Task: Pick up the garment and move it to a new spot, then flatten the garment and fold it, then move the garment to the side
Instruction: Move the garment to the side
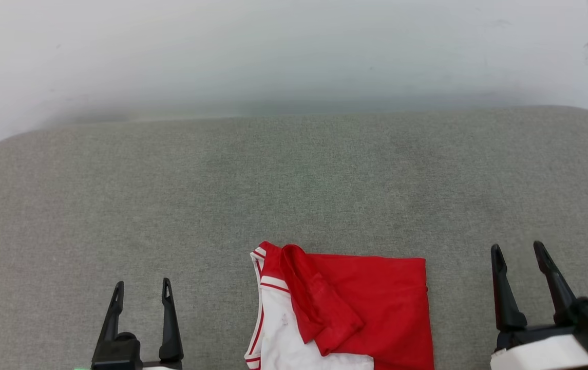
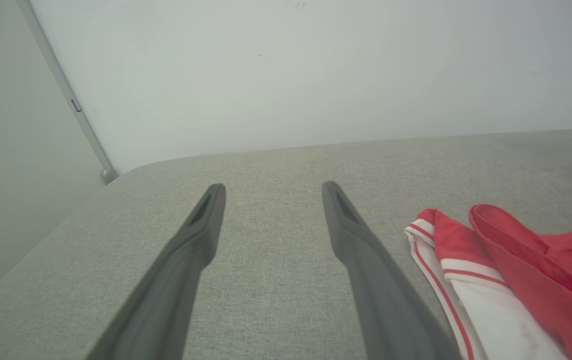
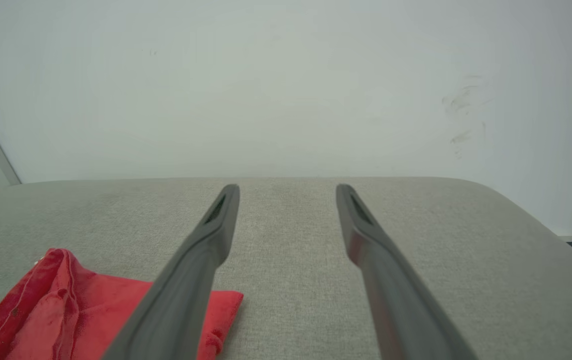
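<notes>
Honestly, the thing I'd have worried about here was the fold coming undone. The garment sat on the grey cushion at the middle of its near edge, and its lower part ran out of the bottom of the head view, so I couldn't tell whether any of it hung off the cushion. It looked already folded to me: a roughly square red packet with a straight top edge and a clean right side. A loose red flap lay diagonally across it, though, with a white panel and red-and-white striped trim poking out on its left. If a pinch caught only that flap or the top layer, the whole packet would probably peel open on the way to the side. Dragging it could bunch it too, since the cushion's weave looked grippy. Both grippers were spread wide and had hold of nothing. The left gripper hovered over the cushion's near-left part and the right gripper over its near-right part. Each was apart from the fabric, fingers aimed toward the cushion's far edge.
</notes>
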### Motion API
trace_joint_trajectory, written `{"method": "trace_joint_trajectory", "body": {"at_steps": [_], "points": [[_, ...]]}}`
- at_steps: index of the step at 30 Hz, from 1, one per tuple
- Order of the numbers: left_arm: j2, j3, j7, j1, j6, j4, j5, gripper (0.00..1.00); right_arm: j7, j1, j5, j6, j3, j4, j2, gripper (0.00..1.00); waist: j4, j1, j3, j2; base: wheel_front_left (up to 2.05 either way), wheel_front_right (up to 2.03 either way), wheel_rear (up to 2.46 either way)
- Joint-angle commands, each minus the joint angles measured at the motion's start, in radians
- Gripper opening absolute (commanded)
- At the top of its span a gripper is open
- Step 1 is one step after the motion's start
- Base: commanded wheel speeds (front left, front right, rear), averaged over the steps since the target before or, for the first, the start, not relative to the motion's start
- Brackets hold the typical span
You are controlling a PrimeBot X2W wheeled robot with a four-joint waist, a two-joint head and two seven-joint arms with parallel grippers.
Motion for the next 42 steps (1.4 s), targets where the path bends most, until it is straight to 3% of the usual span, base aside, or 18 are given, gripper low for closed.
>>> {"method": "trace_joint_trajectory", "body": {"at_steps": [1, 12, 19, 23, 25, 28, 32, 36, 40, 42], "points": [[-0.003, 0.0, -0.005, 0.01, -0.005, -0.001, -0.002, 1.0, -0.002, 0.025, 0.007, -0.001, -0.005, -0.019, 0.01, 1.0, 0.002, 0.0, -0.006, 0.0, 0.0, 0.0, 0.0], [-0.012, 0.009, -0.005, 0.061, -0.041, -0.014, -0.015, 1.0, -0.002, 0.117, 0.036, -0.001, -0.017, -0.092, 0.028, 1.0, 0.008, 0.0, -0.033, 0.0, 0.0, 0.0, 0.0], [-0.017, 0.021, -0.005, 0.046, -0.047, -0.019, -0.012, 1.0, -0.002, 0.008, 0.009, -0.001, -0.022, -0.131, 0.026, 1.0, 0.009, 0.0, -0.023, 0.0, 0.0, 0.0, 0.0], [-0.018, 0.023, -0.005, 0.029, -0.052, -0.017, -0.01, 1.0, 0.019, -0.12, -0.002, -0.001, 0.027, -0.113, -0.056, 1.0, 0.008, 0.0, -0.005, 0.0, 0.0, 0.0, 0.0], [-0.018, 0.025, -0.005, 0.022, -0.056, -0.014, -0.01, 1.0, 0.094, -0.189, 0.005, -0.001, 0.081, -0.102, -0.119, 1.0, 0.009, 0.0, 0.006, 0.0, 0.0, 0.0, 0.0], [-0.02, 0.025, -0.005, 0.007, -0.061, -0.011, -0.009, 1.0, 0.293, -0.283, 0.079, -0.001, 0.197, -0.084, -0.232, 1.0, 0.01, 0.0, 0.022, 0.0, 0.0, 0.0, 0.0], [-0.021, 0.028, -0.005, -0.007, -0.067, -0.005, -0.007, 1.0, 0.622, -0.381, 0.283, -0.001, 0.341, -0.079, -0.375, 1.0, 0.009, 0.0, 0.04, 0.0, 0.0, 0.0, 0.0], [-0.022, 0.03, -0.005, -0.022, -0.075, 0.0, -0.005, 1.0, 0.905, -0.426, 0.521, -0.001, 0.411, -0.063, -0.49, 1.0, 0.013, 0.0, 0.057, 0.0, 0.0, 0.0, 0.0], [-0.024, 0.03, -0.005, -0.044, -0.081, 0.002, -0.004, 1.0, 1.063, -0.406, 0.705, -0.001, 0.42, -0.026, -0.547, 1.0, 0.024, 0.0, 0.082, 0.0, 0.0, 0.0, 0.0], [-0.025, 0.031, -0.005, -0.057, -0.085, 0.003, -0.005, 1.0, 1.102, -0.381, 0.787, -0.001, 0.406, -0.003, -0.54, 1.0, 0.031, 0.0, 0.097, 0.0, 0.0, 0.0, 0.0]]}}
